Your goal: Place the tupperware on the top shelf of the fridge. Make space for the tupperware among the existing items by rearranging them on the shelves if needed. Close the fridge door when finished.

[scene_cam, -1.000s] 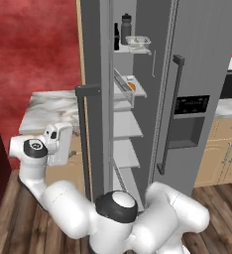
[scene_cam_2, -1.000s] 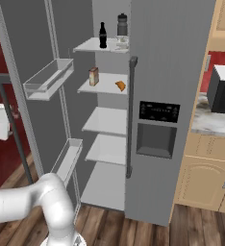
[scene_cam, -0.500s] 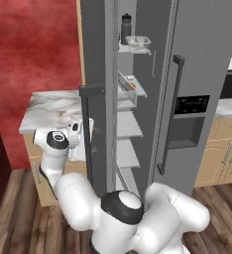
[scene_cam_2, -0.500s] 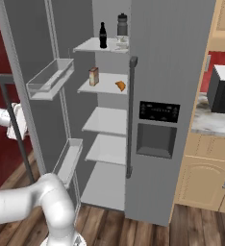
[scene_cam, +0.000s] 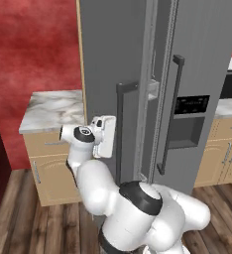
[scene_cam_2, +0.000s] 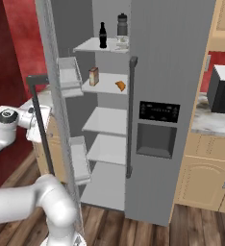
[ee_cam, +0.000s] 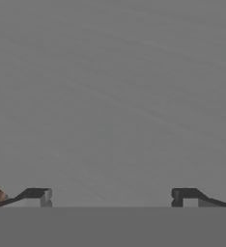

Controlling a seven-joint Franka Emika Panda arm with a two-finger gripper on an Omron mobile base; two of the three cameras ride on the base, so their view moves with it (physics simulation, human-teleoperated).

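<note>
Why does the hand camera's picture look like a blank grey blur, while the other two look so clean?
Hand view: flat grey fridge door up close, faintly streaked, no glare or shadow; open hand with dark fingertips wide apart. Left base view: even rendered light, crisp edges, soft shading on the door. Right base view: sharp too; shelves evenly lit, cola bottle and sports bottle clear.

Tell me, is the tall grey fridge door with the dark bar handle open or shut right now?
Partly open. The tall grey fridge door stands swung off the fridge, a gap showing pale shelves; the open gripper faces its outer panel.
</note>
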